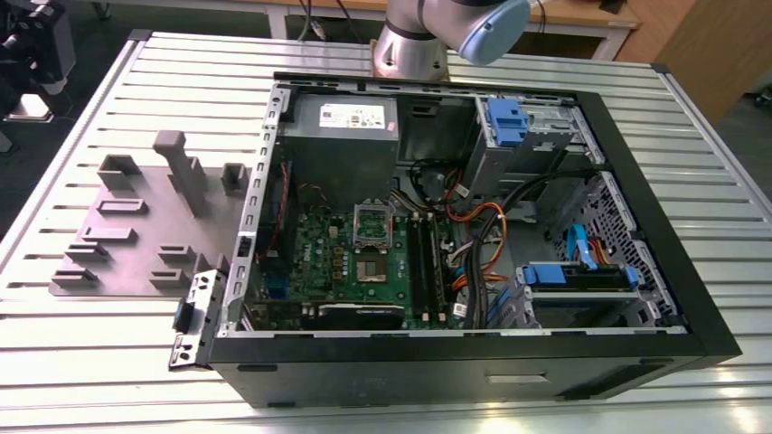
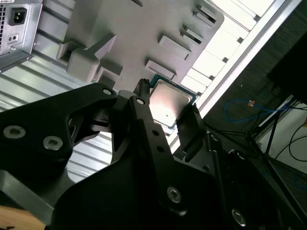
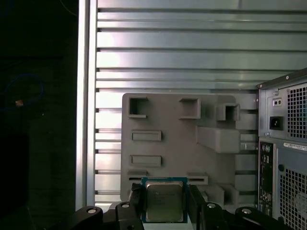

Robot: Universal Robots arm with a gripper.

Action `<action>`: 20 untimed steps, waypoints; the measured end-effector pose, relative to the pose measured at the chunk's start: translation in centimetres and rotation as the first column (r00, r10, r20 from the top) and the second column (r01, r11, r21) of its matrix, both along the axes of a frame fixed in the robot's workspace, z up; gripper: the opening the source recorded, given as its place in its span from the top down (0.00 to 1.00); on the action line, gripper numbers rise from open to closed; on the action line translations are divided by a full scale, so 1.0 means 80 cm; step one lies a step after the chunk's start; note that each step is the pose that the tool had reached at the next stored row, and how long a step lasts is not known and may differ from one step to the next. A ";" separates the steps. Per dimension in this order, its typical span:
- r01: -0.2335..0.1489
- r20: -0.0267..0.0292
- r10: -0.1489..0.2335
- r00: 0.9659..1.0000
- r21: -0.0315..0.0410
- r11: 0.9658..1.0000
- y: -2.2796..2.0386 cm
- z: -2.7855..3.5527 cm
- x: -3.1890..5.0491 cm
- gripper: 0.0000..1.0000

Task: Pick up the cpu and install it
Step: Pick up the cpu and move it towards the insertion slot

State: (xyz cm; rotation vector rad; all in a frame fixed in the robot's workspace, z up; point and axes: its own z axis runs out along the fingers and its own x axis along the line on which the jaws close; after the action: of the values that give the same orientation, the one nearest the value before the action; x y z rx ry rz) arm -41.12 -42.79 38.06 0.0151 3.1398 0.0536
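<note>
The fingers (image 3: 136,203) are clenched on the cpu (image 3: 164,201), one finger against each of two opposite edges. The chip therefore sits squarely in the gap between them, not off to either side. In both wrist views its silvery metal top faces the camera, and it lies flat across the fingers near their tips. Being square, it has no long axis to speak of. What counts is that the two gripped edges run along the fingers while the other two stand free. In the second wrist view the chip looks a little skewed. Whether that is the camera's slant or a tilt in the grip cannot be told.

Behind the chip lies a grey tray (image 3: 168,143) with raised blocks and slots, resting on the slatted desk (image 3: 168,52). The cpu looks large against those slots, so it is judged to hang clear above the tray rather than rest in it.

In the exterior view the tray is at the left of the frame. The open computer case (image 1: 458,366) fills the middle and right, and the arm (image 1: 417,41) enters at top centre. The green motherboard (image 1: 316,244) lies in the case's left half, with its socket (image 1: 368,268) near the frame's centre. By this reading the chip is well apart from the socket, with the case wall between them. The pick looks done and the install not yet.
</note>
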 end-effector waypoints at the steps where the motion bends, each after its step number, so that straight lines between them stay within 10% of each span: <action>1: 0.000 -0.003 0.000 1.000 0.000 1.000 -0.0001 0.0000 0.001 0.53; 20: 0.000 -0.003 0.000 1.000 0.000 1.000 -0.0025 0.0000 0.007 0.53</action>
State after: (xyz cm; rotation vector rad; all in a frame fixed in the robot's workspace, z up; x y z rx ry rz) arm -40.59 -42.99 38.06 0.0157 3.1424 0.0542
